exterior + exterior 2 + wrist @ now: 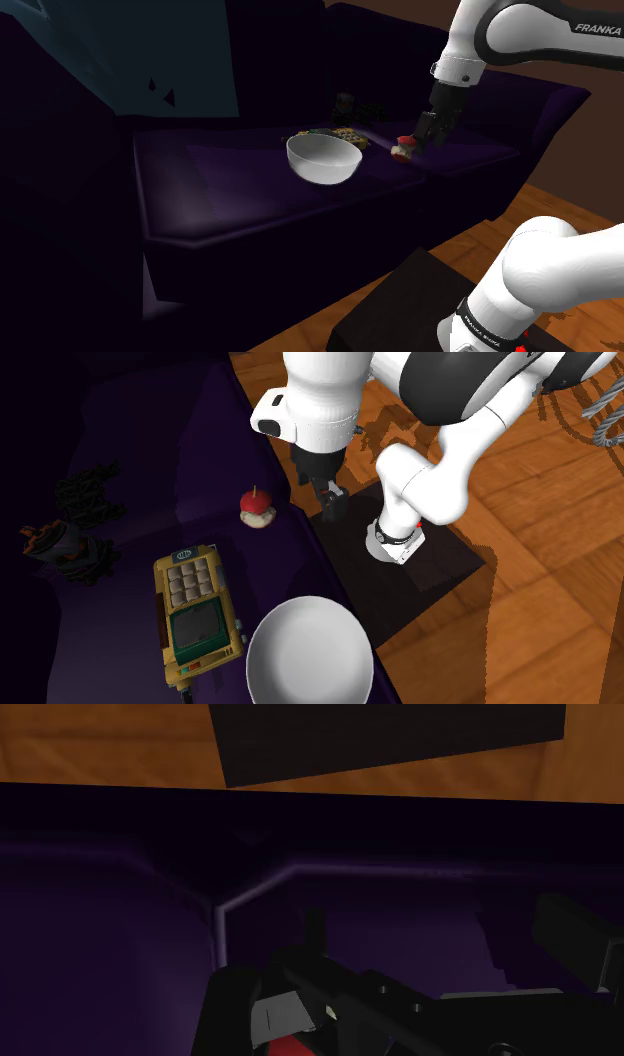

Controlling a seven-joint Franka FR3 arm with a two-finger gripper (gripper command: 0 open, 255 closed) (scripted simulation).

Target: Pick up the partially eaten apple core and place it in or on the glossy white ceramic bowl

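Note:
The apple core (402, 150), red-skinned with a pale bitten middle, stands on the dark purple sofa seat (230, 185). Its stalk points up in the second exterior view (256, 507). My black gripper (428, 133) hangs close beside it on the side of the sofa's front edge (328, 499), a little above the seat and not touching the core. In the wrist view the fingers (232, 1004) stand apart, open, with a sliver of red (288, 1048) low between them. The glossy white bowl (323, 158) sits on the seat to the shoulder view's left of the core, and is empty (310, 652).
A yellow handheld device with keys and a screen (195, 614) lies behind the bowl. A dark spiky object (75, 527) rests near the sofa back. My black stand (430, 557) is on the wooden floor (560, 552) in front of the sofa.

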